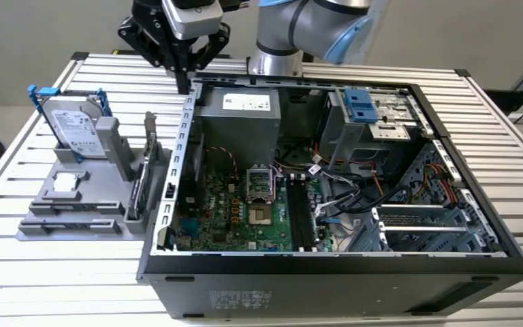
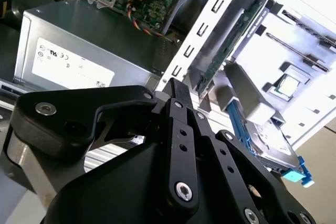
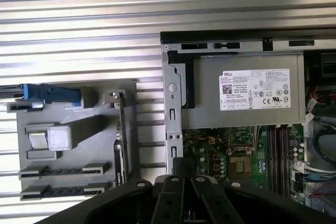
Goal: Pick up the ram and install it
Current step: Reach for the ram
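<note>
Grey holder (image 1: 62, 228) with hard drive (image 1: 71, 126) and bracketed card (image 1: 136, 191) at the exterior view's left edge of the table (image 1: 98, 71), claw (image 1: 185, 80) clenched, empty, above the open case (image 1: 334, 272) at its power supply (image 1: 239, 112) corner, and where the ram sits I cannot tell.

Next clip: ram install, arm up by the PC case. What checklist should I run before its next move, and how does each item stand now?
1. Tool free for a pick: ok, shut, nothing in it.
2. Tool clear of the computer case: cannot tell; it hangs by the rear corner at the exterior view's left.
3. Ram located: cannot tell.
4. Memory slots exposed: ok, case side is off.
5. Memory slots free: cannot tell.
6. Gray fixture flat on the table: ok.
</note>
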